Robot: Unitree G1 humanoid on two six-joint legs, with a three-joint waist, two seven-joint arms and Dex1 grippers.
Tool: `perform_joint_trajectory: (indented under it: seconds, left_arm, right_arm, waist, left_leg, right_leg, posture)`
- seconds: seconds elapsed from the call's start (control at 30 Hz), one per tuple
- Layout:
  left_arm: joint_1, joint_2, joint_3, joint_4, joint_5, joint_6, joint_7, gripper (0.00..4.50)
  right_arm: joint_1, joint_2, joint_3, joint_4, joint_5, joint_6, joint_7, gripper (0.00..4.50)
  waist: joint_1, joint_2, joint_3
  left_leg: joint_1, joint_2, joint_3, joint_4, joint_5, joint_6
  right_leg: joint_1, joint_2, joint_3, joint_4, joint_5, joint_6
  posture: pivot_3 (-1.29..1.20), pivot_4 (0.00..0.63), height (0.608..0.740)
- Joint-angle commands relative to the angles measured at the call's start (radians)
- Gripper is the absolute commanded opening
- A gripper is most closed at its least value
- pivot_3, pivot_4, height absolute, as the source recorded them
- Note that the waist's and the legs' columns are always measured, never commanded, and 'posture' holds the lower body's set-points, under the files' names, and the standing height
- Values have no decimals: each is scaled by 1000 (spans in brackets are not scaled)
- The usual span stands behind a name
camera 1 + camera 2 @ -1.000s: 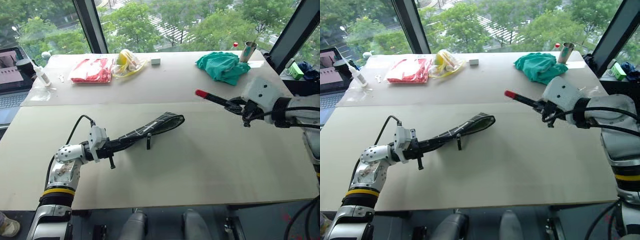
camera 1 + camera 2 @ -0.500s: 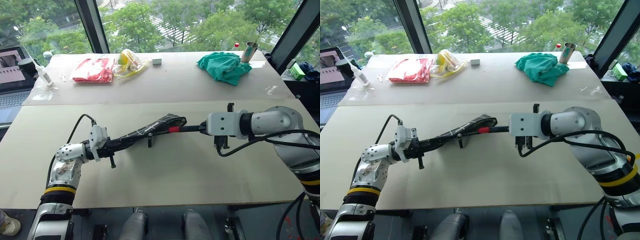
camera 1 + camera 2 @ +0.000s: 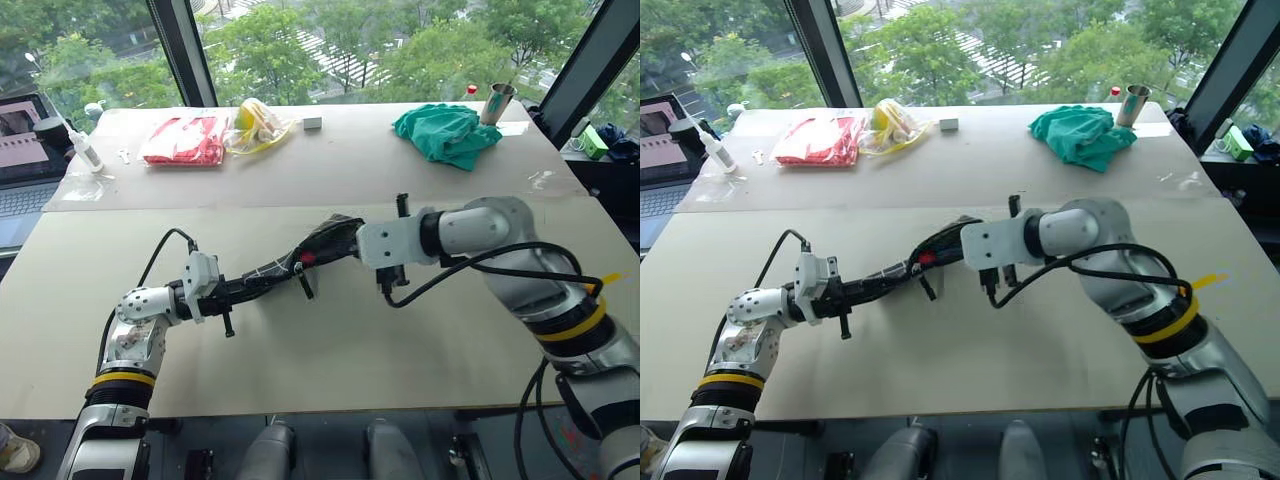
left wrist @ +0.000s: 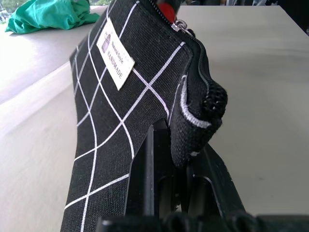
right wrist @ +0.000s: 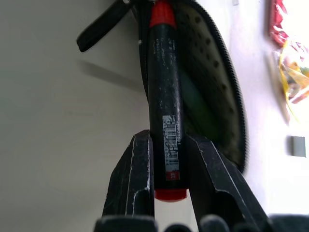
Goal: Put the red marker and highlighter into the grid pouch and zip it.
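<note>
Right pincer clamps the red marker lengthwise, its tip ahead entering the grid pouch, whose far end the left pincer pinches so the mouth stays open and steady.

Green cloth, metal cup, red packet.

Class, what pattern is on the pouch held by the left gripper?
White grid lines on black, on the grid pouch; clearest in the left wrist view.
</note>
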Motion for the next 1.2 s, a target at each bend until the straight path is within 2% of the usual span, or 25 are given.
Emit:
perform_joint_trajectory:
  seconds: [0.03,0.2,0.27,0.3,0.37,0.47,0.53,0.63,0.67,0.77,0.87,0.97,1.03,1.2]
  left_arm:
    - [-9,-7,0,-11,-3,-16,-4,0]
    - [-12,-7,4,-4,1,-19,-7,0]
    - [-13,-9,5,-3,2,-20,-7,0]
    - [-13,-10,5,-2,3,-20,-7,0]
    - [-15,-12,7,-1,3,-20,-8,0]
    - [-11,-15,10,0,4,-22,-9,0]
    - [-9,-15,11,0,4,-23,-9,0]
    - [-11,-21,14,2,3,-23,-2,0]
    - [-10,-22,14,3,3,-25,-1,0]
    - [-7,-23,14,5,4,-28,-1,0]
    - [-2,-22,17,4,4,-31,-1,0]
    - [1,-19,20,5,3,-33,-2,0]
    - [3,-17,21,5,2,-34,-5,0]
    - [0,-13,21,6,2,-32,-14,0]
  right_arm:
    - [-18,51,51,27,-60,-86,-34,567]
    - [-36,84,83,150,-149,-227,-87,567]
    - [-48,121,60,179,-142,-234,-107,1592]
    - [-49,134,48,188,-138,-220,-109,1784]
    - [-45,132,24,191,-137,-187,-92,2539]
    - [-30,116,-54,152,-38,-51,1,3491]
    - [-39,119,-127,136,25,34,7,3491]
    - [-6,32,-237,60,182,87,124,3491]
    - [-5,33,-316,40,274,196,133,3491]
    - [11,22,-447,-1,441,405,138,3491]
    - [195,-36,-577,-107,643,635,179,3491]
    - [356,-31,-554,-159,647,692,75,3491]
    - [423,25,-519,-170,629,687,-23,3491]
    - [396,229,-429,-104,586,694,-263,3491]
  waist:
    - [1,0,0]
    - [1,0,0]
    - [-1,0,0]
    - [-1,0,0]
    - [-2,0,0]
    - [1,0,0]
    - [2,0,0]
    - [4,0,0]
    - [4,0,0]
    - [0,0,0]
    - [6,0,0]
    - [11,-1,0]
    - [6,-1,0]
    - [-8,0,0]
  left_leg:
    - [0,0,0,0,0,0]
    - [0,0,-1,0,0,-1]
    - [0,0,0,0,1,-1]
    - [0,0,0,0,1,-1]
    - [0,0,-1,0,1,-1]
    - [0,0,-2,0,1,-1]
    - [0,0,-2,0,1,-1]
    - [0,0,-2,0,1,-1]
    - [0,0,-3,0,1,-1]
    - [0,0,-2,0,0,0]
    - [1,0,-3,-1,-1,2]
    - [1,0,-3,-1,-3,6]
    - [0,-1,-2,0,-3,6]
    - [3,0,-1,0,-3,5]
  right_leg:
    - [0,0,0,0,0,0]
    - [0,0,0,0,0,0]
    - [0,0,0,0,0,0]
    - [0,0,0,0,0,0]
    - [0,0,0,1,0,0]
    - [0,0,0,1,0,0]
    - [1,0,0,0,0,0]
    - [0,0,0,0,0,0]
    - [1,0,0,0,0,0]
    - [1,0,0,0,0,0]
    - [1,0,-1,0,0,0]
    - [2,0,-1,0,0,0]
    - [1,-1,1,0,0,0]
    - [0,0,2,4,0,0]
  posture:
    - [0,150,740]
    - [0,150,740]
    - [0,150,740]
    - [0,150,740]
    - [0,150,740]
    - [0,150,740]
    - [0,150,740]
    - [0,150,740]
    - [0,150,740]
    - [0,150,740]
    - [0,150,740]
    - [0,150,740]
    - [0,150,740]
    - [0,150,740]
